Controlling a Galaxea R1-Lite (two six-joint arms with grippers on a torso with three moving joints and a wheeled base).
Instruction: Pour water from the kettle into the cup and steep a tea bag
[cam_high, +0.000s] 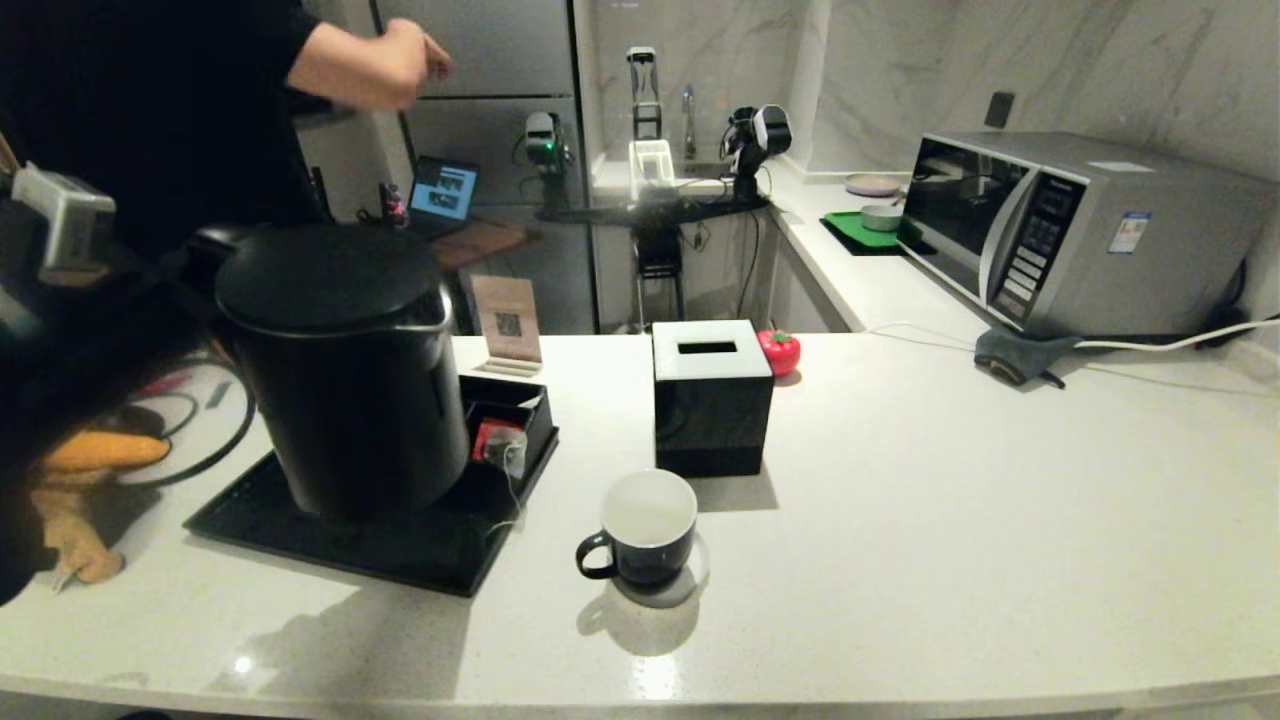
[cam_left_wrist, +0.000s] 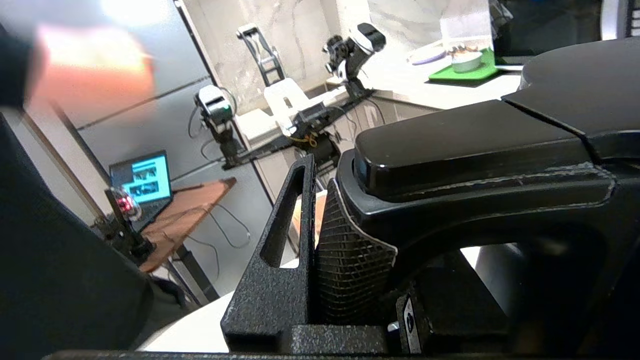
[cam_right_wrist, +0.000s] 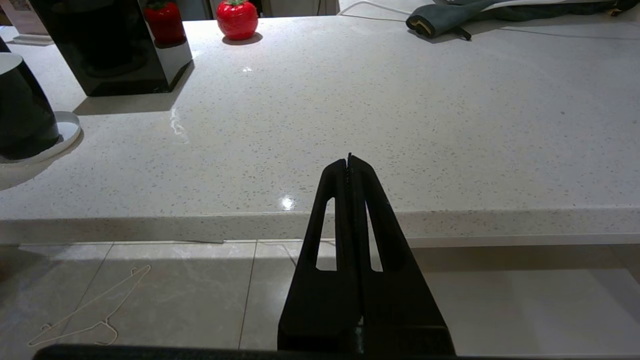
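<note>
So our left gripper had its fingers clamped on the kettle handle, kettle upright over the black tray at our left. The cup sat on its coaster right of the tray, near the tissue box. Our right gripper hung off the counter edge, fingers pressed together on nothing

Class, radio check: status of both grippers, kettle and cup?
Left gripper clamped on kettle handle. Right gripper shut, parked off the counter edge. Cup upright; tissue box just behind.
</note>
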